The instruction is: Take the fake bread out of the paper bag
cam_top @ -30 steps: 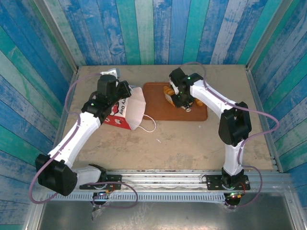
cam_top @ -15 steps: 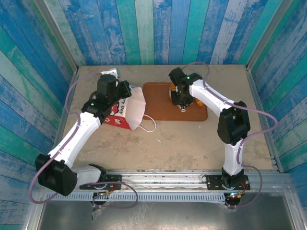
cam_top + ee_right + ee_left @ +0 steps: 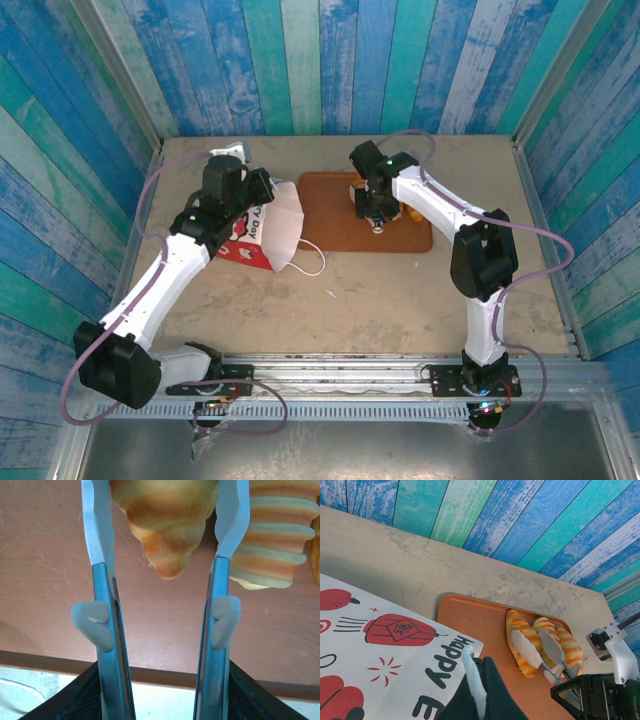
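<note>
Right tool [image 3: 159, 510] straddles a golden ridged plastic croissant [image 3: 165, 545] lying on the flat brown tray [image 3: 50, 555]; pinching or free, I cannot tell. Left tool [image 3: 477, 680] clamps the rim of the red-and-white paper bag [image 3: 385, 655]. Probably placing; next, lift clear, reach into bag.

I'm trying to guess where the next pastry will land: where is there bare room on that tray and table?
Bare: the tray's left end, between the bag and the croissants, and the wide table strip in front of both. Crowded: the tray's far side, where the right gripper straddles one croissant with others right beside it.
</note>
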`<state>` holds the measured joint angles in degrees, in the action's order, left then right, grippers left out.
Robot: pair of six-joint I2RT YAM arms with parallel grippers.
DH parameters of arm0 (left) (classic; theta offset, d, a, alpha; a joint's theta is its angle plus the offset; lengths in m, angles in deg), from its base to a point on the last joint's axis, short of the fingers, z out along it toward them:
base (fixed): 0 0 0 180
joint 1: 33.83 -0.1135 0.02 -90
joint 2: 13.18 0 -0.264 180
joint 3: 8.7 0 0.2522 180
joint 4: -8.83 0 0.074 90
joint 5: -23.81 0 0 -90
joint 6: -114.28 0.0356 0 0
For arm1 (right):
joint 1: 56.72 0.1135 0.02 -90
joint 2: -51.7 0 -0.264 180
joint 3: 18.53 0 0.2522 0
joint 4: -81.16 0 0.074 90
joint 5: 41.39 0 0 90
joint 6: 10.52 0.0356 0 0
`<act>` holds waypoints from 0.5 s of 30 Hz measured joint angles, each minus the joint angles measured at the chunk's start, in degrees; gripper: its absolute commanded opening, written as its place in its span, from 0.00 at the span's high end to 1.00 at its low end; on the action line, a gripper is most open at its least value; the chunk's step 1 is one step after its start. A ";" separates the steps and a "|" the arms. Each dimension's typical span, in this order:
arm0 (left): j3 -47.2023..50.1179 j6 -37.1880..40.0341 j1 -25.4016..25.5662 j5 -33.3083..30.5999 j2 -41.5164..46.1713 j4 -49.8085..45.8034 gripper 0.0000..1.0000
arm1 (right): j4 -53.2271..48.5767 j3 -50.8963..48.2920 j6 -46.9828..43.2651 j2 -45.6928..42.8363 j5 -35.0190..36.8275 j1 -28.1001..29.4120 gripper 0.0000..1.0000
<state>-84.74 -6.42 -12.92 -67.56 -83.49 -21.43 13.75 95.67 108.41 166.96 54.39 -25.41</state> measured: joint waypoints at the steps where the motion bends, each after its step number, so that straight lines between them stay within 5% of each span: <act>1: 0.00 0.00 0.00 0.00 0.00 0.00 1.00 | 0.04 0.02 0.00 0.00 0.02 0.00 0.44; 15: 0.00 -0.20 0.00 0.07 0.00 0.00 1.00 | 0.39 -1.90 -0.04 -1.25 0.13 0.26 0.48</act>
<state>-84.74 -6.61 -12.92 -67.49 -83.49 -21.43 14.14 93.77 108.36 165.71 54.53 -25.15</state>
